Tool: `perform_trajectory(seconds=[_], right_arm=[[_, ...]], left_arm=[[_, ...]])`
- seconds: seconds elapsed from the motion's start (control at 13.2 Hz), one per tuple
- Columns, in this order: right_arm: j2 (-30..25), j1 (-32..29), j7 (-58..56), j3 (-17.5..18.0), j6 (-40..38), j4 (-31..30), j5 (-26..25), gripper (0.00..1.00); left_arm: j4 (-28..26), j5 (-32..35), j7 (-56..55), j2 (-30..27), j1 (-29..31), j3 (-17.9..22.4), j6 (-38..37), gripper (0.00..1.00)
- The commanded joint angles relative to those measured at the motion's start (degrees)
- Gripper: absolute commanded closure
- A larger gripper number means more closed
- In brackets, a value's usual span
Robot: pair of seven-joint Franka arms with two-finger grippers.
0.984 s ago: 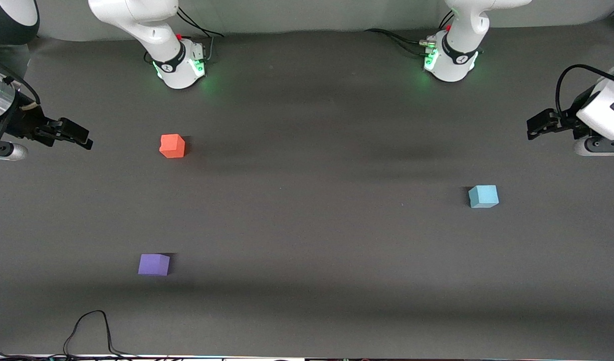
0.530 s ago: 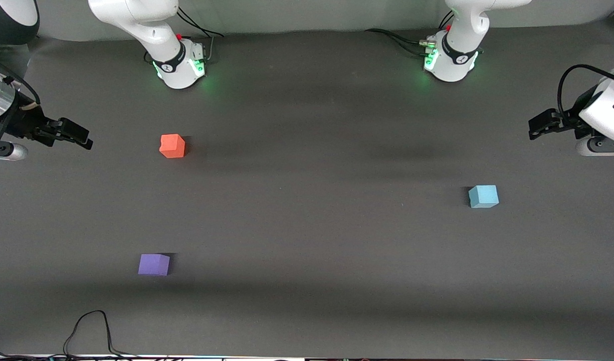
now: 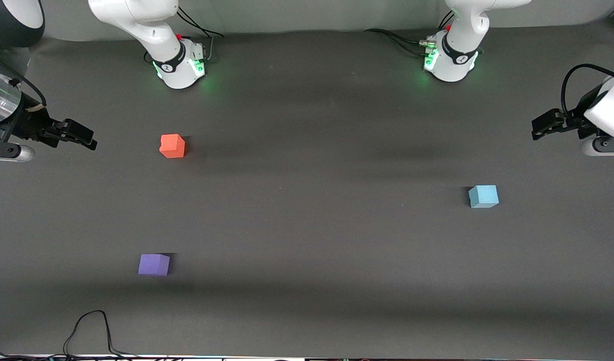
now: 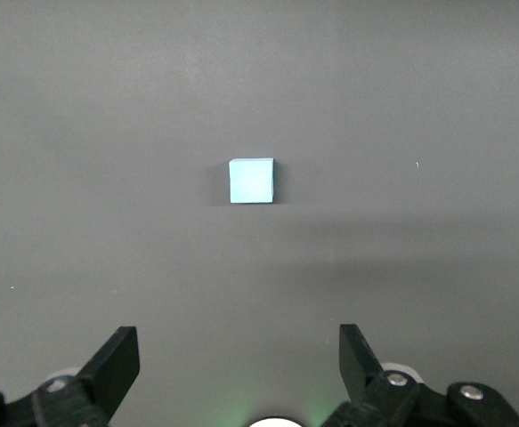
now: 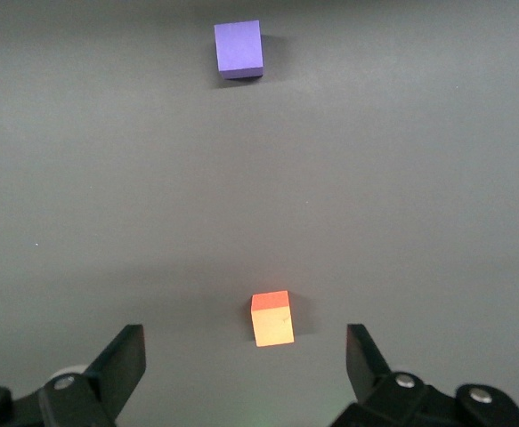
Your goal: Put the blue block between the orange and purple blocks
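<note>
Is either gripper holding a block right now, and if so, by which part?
Nothing is held. The left gripper and right gripper are both open and empty; the blue block sits untouched on the table.

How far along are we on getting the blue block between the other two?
Nothing is done yet. The blue block sits alone toward the left arm's end of the table, far from the orange block and purple block. Nothing is in hand: the left end effector is open above the blue block, and the right end effector is open above the orange block. The grasp, carry and placement all remain.
</note>
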Motion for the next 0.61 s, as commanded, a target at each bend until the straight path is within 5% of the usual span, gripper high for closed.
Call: perform_trajectory(seconds=[0.0,0.53], right_arm=[[0.3,0.1,-0.7,0.1,0.3,-0.1,0.8,0.0],[0.3,1.0,0.4,0.2,0.3,-0.2,0.8,0.0]], left_arm=[[0.4,-0.6,0.7,-0.2,0.4,0.1,-1.5,0.0],[-14.8,-0.7,-0.1,-0.4,0.4,0.0,13.3,0.0]])
